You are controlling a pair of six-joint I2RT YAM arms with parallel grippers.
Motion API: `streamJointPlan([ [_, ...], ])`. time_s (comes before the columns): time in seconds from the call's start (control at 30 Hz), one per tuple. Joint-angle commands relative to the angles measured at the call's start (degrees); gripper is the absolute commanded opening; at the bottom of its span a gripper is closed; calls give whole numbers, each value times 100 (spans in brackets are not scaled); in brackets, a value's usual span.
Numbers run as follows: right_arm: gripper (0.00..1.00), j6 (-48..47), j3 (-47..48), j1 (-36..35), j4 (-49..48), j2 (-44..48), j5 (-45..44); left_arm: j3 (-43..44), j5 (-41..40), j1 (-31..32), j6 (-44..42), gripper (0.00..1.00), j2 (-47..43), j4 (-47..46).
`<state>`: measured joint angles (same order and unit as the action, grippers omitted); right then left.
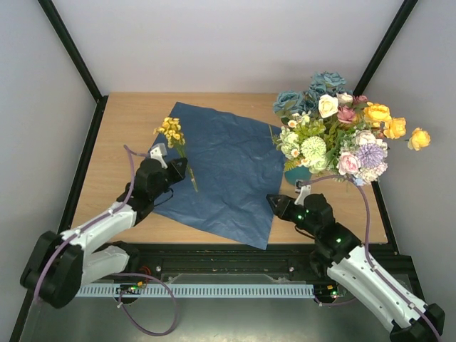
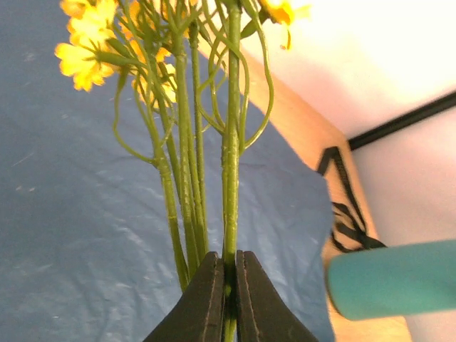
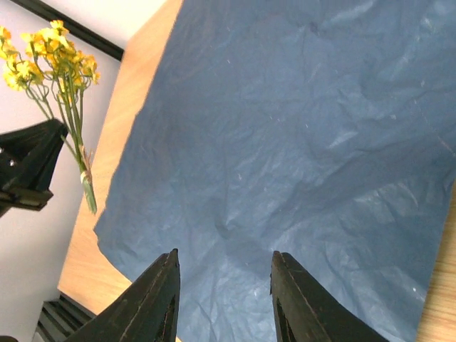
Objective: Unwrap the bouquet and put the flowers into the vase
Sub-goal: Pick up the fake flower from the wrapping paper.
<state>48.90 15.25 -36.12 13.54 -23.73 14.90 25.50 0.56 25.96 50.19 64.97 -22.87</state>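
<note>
Pinching the yellow sprig around its middle, your left fingers are pressed together; right fingers spread, empty, above the blue paper. Carry it stems-down to the crowded vase on the right; feed slowly.

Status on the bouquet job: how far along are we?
Done: blue paper lies spread flat, and most flowers stand in the vase. In hand: left gripper is shut on the stems of the yellow sprig, at the paper's left edge. Left: get that sprig into the vase. Idle: right gripper, open and empty above the paper.
</note>
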Motion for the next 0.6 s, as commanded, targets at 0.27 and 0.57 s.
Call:
streamJointPlan([
  [0.27,38,-512,541,-44,-989,1126,597,-255,2745,142,-1586,2,-1968,-211],
  [0.57,38,-187,630,-45,-1353,821,1417,-230,3396,704,-1870,2,-2014,-319],
])
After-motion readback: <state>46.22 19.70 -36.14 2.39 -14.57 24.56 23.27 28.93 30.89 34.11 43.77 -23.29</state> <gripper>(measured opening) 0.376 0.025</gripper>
